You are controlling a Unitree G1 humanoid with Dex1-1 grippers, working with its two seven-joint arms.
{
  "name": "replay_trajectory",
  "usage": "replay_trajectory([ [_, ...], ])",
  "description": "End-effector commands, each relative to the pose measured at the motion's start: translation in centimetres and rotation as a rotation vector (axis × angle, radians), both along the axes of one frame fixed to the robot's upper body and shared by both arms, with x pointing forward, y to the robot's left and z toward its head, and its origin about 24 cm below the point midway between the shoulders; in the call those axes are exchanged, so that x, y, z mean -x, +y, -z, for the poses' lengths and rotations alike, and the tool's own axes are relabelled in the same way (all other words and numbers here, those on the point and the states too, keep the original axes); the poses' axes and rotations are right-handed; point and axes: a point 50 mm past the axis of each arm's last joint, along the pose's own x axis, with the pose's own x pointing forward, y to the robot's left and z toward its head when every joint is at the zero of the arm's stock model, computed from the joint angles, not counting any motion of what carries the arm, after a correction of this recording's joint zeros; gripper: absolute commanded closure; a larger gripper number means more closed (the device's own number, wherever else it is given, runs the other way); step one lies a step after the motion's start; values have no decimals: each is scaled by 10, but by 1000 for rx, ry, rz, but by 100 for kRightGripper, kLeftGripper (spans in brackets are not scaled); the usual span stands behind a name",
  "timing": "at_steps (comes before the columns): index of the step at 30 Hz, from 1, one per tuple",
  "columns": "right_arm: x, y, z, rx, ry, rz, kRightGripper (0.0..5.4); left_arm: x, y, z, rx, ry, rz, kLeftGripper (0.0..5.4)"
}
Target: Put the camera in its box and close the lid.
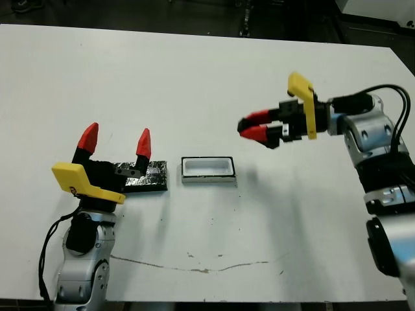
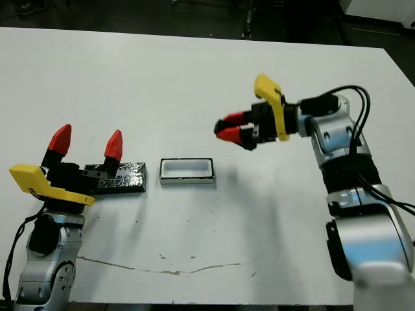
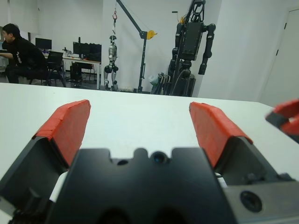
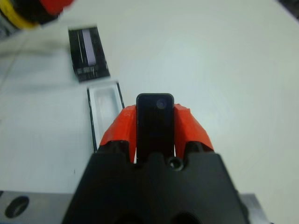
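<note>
Camera (image 4: 154, 122) clamped in right tool (image 1: 254, 129) (above table); left tool (image 1: 115, 148) spread, holding nothing; box (image 1: 207, 170) uncovered.

Robotics lab, humanoid robots (image 3: 193, 44) on stands, hoist (image 3: 135, 32), computer desks (image 3: 79, 58)

My right gripper (image 1: 256, 129) hangs in the air up and to the right of the box (image 1: 207, 170), fingers pointing left, pinched on the camera (image 4: 154, 122), which sits clamped between the two red pads with its rounded end poking out past them. The right arm reaches in from the box's right, elbow bent, wrist level. My left gripper (image 1: 115, 145) hangs in the air, left of the box, fingers (image 3: 67, 126) spread wide apart and pointing away from me, nothing between them.
</note>
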Motion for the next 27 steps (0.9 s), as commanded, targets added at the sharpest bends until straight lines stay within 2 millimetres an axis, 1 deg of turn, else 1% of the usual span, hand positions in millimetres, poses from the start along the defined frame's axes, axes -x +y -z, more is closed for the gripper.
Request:
replay_trajectory([
  [1,-4,11,-8,-42,-22,22,374,2,2,3,12,11,-11,0],
  [4,-4,22,-6,-51,-13,34,374,1,1,2,18,5,-8,0],
  [7,-5,36,-1,-55,-19,41,374,1,1,2,27,-3,0,0],
  [10,-5,48,5,-54,12,54,374,1,2,1,21,-5,-2,0],
  [14,-2,60,13,-14,19,44,374,0,2,-1,4,3,-28,0],
  [23,10,80,37,53,102,19,374,-1,2,-2,34,8,-32,0],
  [27,15,85,44,74,121,4,374,-1,1,-2,38,6,-29,0],
])
